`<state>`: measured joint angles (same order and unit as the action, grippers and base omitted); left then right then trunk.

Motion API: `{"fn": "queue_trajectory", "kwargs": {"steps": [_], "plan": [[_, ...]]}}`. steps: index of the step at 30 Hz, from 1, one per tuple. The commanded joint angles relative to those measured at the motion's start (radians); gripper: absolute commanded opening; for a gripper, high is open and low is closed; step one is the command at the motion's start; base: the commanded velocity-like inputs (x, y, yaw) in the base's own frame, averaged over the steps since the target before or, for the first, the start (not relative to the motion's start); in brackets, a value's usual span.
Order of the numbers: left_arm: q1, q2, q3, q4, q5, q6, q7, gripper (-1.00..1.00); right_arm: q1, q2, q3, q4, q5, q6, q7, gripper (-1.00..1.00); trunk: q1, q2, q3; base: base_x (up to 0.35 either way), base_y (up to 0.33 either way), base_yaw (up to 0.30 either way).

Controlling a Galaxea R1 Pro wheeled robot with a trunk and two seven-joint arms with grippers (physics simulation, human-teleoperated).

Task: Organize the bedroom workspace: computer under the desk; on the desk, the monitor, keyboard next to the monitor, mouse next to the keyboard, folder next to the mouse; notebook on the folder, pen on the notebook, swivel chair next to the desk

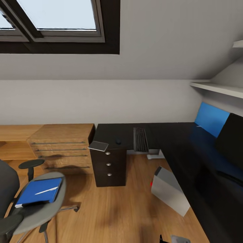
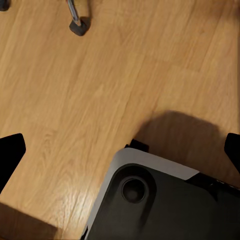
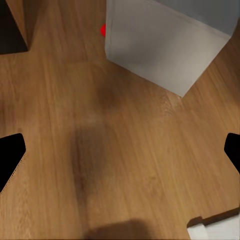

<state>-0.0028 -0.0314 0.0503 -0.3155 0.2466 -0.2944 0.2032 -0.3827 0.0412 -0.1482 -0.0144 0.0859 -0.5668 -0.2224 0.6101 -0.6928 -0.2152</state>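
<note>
**Surveying the bedroom workspace before the first pick**

Hanging over bare floor (image 3: 125,165), both grippers stand with fingers spread wide and nothing between them: the left gripper (image 2: 120,150) looks down at the robot's own base (image 2: 165,205), the right gripper (image 3: 120,150) at the floorboards short of the computer (image 1: 170,194).

Nearest, at 10 o'clock, the swivel chair (image 1: 50,199) carries the folder (image 1: 38,191) with the pen (image 1: 46,190) lying on it; both need moving to the table (image 1: 175,141). At 2 o'clock the computer stands tilted on the floor beside the table edge, red light facing the room, probably not yet fully underneath.

Farther, at 12 o'clock, the notebook (image 1: 98,146) overhangs the table corner above the drawer unit (image 1: 108,165), the mouse (image 1: 118,141) just beside it, the keyboard (image 1: 140,139) near. The monitor (image 1: 231,141) sits at 3 o'clock, well apart from the keyboard.
</note>
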Motion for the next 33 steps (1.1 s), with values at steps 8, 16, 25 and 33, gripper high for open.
{"fn": "queue_trajectory", "kwargs": {"steps": [8,16,25,33], "plan": [[0.0,-0.001,0.005,-0.001,0.0,-0.003,-0.001,1.0,-0.001,0.0,-0.007,0.001,0.009,-0.002,-0.005,1.0,0.001,-0.001,-0.001,0.333,0.003,0.0],[0.0,-0.001,0.005,-0.001,0.0,-0.003,-0.001,1.0,-0.001,0.0,-0.007,0.001,0.01,-0.002,-0.005,1.0,0.001,-0.001,-0.001,0.333,0.092,0.0],[0.0,-0.001,0.005,-0.001,0.0,-0.002,-0.001,1.0,0.0,0.001,-0.007,0.001,0.01,-0.002,-0.005,1.0,0.001,-0.001,-0.001,0.328,0.147,0.0],[0.0,0.0,0.005,-0.001,0.0,-0.002,-0.001,1.0,-0.001,-0.001,-0.006,-0.003,0.009,-0.003,-0.005,1.0,0.001,-0.001,-0.001,0.207,0.034,0.0]]}}
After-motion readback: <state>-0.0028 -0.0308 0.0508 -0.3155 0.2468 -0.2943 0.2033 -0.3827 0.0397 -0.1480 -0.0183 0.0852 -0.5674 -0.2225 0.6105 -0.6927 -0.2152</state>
